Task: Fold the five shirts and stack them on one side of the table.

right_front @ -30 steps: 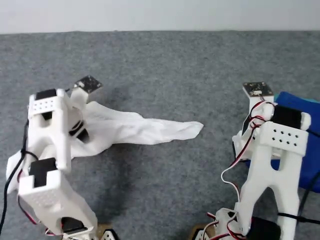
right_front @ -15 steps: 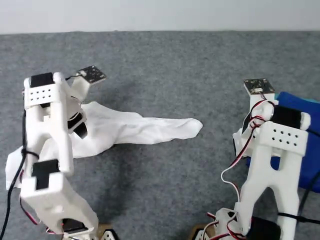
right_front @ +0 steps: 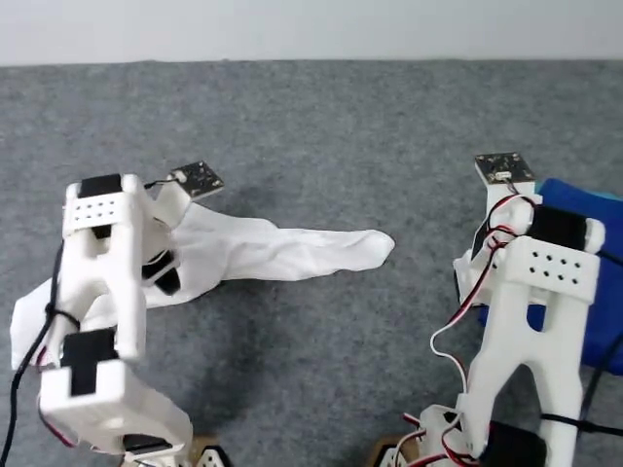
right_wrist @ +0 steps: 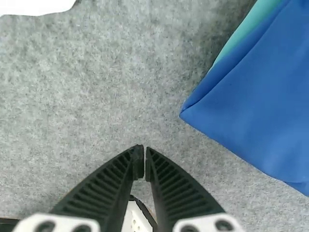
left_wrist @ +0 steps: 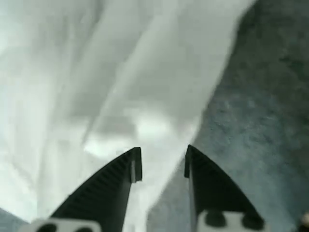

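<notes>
right gripper (right_wrist: 140, 164) – jaws closed, over grey carpet (right_wrist: 87, 82) | blue cloth (right_wrist: 260, 96) – beside it | white cloth (right_wrist: 34, 6) – at edge

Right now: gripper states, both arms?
Left gripper: open, over the white shirt.
Right gripper: shut, empty, over the grey mat beside the blue shirt.

The left gripper (left_wrist: 161, 164) hangs low with jaws parted, while the right gripper (right_wrist: 144, 162) (jaws pressed together) hovers.

grey felt table (right_front: 321, 126), white shirt (right_front: 263, 251), blue shirt (right_front: 584, 282)
</notes>
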You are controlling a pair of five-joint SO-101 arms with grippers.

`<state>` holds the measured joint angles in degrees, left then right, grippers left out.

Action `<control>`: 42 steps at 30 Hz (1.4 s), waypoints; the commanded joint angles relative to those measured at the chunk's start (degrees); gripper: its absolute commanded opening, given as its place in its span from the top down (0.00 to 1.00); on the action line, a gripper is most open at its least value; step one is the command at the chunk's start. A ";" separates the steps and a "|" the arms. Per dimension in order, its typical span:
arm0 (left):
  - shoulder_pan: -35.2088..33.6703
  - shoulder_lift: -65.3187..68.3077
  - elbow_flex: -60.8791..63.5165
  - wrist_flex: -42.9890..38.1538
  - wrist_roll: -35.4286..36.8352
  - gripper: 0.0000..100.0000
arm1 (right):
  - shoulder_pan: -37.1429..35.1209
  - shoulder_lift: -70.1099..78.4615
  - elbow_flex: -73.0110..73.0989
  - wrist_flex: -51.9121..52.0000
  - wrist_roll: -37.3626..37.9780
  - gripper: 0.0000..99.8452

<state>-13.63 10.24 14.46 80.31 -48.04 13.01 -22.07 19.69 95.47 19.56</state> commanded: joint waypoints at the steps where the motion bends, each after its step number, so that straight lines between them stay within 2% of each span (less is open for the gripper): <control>1: -0.26 3.96 -2.51 -7.21 3.16 0.85 | -0.22 -1.36 -0.35 -0.40 -0.09 0.99; 9: -0.62 16.18 -17.54 -6.86 5.36 0.85 | -0.04 -1.63 -0.35 -0.31 -0.09 0.99; 16: 0.00 16.97 -32.22 8.00 7.30 0.85 | -0.04 -1.63 -0.26 -0.31 -0.09 0.99; 22: 0.00 16.88 -38.73 20.22 6.95 0.86 | -0.04 -1.45 -0.26 -0.75 -0.09 0.99; 25: -0.09 15.91 -36.44 20.31 5.80 0.88 | -0.22 -1.36 -0.26 -0.84 -0.09 0.99; 32: 0.18 9.93 -21.76 19.87 -3.96 0.87 | -0.22 -1.36 -0.26 -0.84 -0.09 0.99; 35: -0.18 9.93 -19.82 17.67 -4.31 0.83 | -0.31 -1.27 -0.18 -0.92 -0.09 0.99; 39: 0.18 9.93 -18.24 14.42 -4.31 0.83 | -0.31 -1.27 -0.18 -0.92 -0.09 0.99; 42: 1.23 9.85 -17.80 14.86 -4.31 0.83 | -0.31 -1.27 -0.18 -0.92 -0.09 0.99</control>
<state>-13.63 23.78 -3.21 95.52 -51.91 13.01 -22.07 19.69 95.47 19.56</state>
